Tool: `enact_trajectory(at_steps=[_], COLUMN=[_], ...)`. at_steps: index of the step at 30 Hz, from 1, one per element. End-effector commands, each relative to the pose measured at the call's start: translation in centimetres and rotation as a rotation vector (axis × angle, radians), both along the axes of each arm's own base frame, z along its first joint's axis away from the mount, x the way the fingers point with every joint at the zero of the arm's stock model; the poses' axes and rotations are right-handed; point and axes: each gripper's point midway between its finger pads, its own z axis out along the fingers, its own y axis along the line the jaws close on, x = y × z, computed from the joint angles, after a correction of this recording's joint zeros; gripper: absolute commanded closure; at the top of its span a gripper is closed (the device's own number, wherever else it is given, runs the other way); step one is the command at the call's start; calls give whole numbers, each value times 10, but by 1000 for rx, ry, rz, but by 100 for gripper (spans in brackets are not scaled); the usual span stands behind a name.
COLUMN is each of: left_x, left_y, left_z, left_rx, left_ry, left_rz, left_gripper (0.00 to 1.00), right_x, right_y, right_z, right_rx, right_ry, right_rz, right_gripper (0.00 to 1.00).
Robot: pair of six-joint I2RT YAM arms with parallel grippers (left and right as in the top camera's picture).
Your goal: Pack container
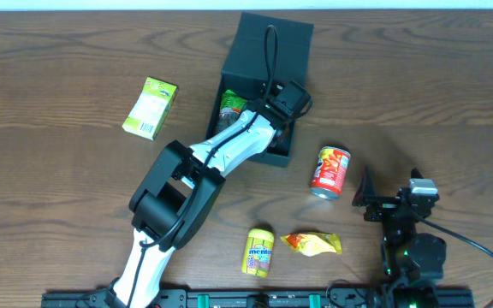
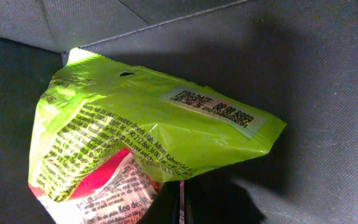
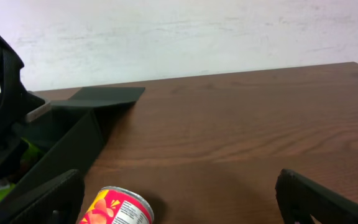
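Note:
The container [image 1: 272,43] is a dark square box with its flap lid folded back, at the table's far middle. My left gripper [image 1: 270,113] reaches down into it. In the left wrist view a lime-green snack bag [image 2: 142,130] with a red-and-white patch fills the frame against the container's dark wall [image 2: 328,93]. The left gripper [image 2: 181,196] is shut on a thin edge of that bag. From overhead the bag [image 1: 232,107] shows at the box's left side. My right gripper [image 1: 375,201] rests open at the right, with nothing between its fingers [image 3: 316,199].
A red snack can [image 1: 329,169] lies on its side right of the box, just ahead of the right gripper [image 3: 179,202]. A yellow-green carton [image 1: 151,108] lies at the left. A yellow mint tube [image 1: 259,251] and a yellow packet [image 1: 311,244] lie near the front.

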Motion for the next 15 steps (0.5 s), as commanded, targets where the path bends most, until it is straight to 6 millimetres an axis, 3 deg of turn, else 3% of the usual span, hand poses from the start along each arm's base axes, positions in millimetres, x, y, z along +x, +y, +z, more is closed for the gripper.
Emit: enact_trajectory(at_steps=[1,4,9,15], left_x=[3,0,6,24], left_y=[4,-8,-3,17], left_z=[5,28,72,66], left_rx=[5,-68,-103,-123], left_ry=[-2,-9,-96,-97], left_rz=[-3,-26,-10,44], left_gripper=[94,94,94,94], right_x=[0,0,0,0], right_y=[2,2,2,2], right_z=[-2,-2,-2,-2], right_rx=[7,7,7,7], right_ry=[6,6,5,6], right_rz=[8,8,8,8], right_gripper=[1,1,1,1])
